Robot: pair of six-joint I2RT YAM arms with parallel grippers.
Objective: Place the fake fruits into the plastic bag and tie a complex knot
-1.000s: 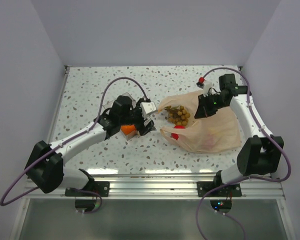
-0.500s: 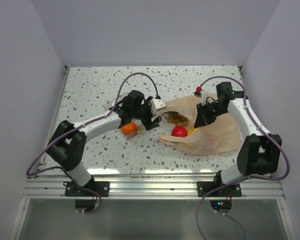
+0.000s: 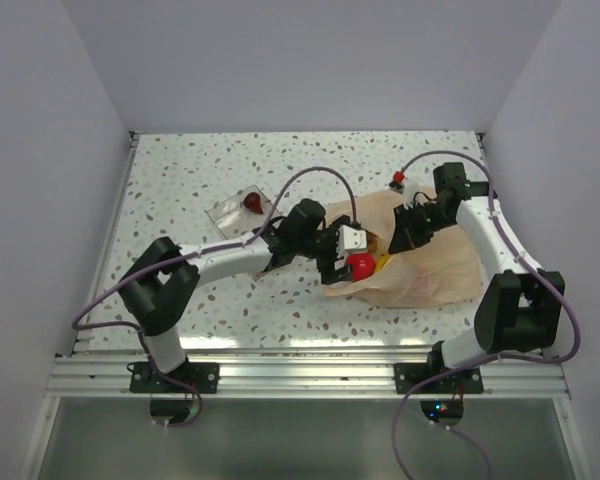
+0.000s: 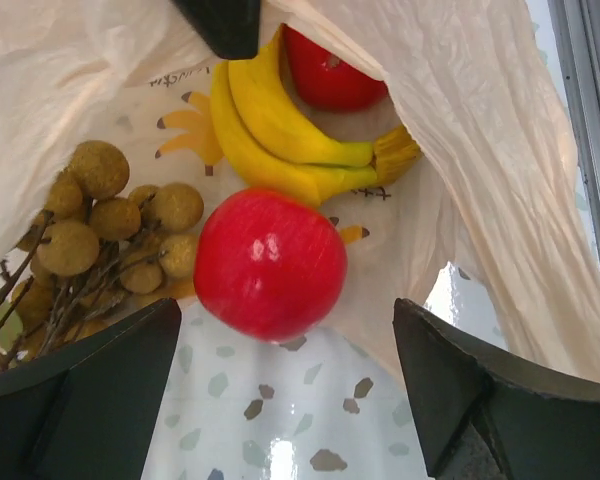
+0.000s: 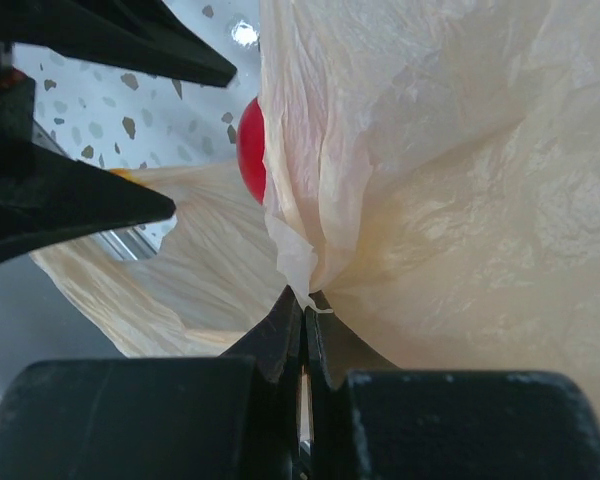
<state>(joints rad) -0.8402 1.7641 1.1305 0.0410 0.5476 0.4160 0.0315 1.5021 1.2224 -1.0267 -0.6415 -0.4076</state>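
The step in hand is the loading of the fruits. The left fingers stand spread wide at the mouth of the thin, crinkly peach-orange plastic bag. A glossy red plastic apple lies between them. There is a gap on each side of it, so nothing is gripped.

Beyond these fingers, deeper inside the bag, I see a yellow plastic banana and a second red apple. A tan-brown cluster of plastic grapes lies to their left side.

The right fingers are clenched on a fold of the bag's rim and lift it, so the mouth is open toward the left fingers.

Behind the left arm, well apart from its fingers, a clear rectangular plastic tray sits on the speckled worktop. A small red piece lies in it, but it is too small to say which fruit it is.

In my judgement the near apple is only at the edge of the bag, not deep inside. The next move calls for the left fingers to close on this apple without catching the film and move it deeper into the bag, and then to go to the tray for what is left. The right fingers should hold the rim up during this. The knot is not yet begun.
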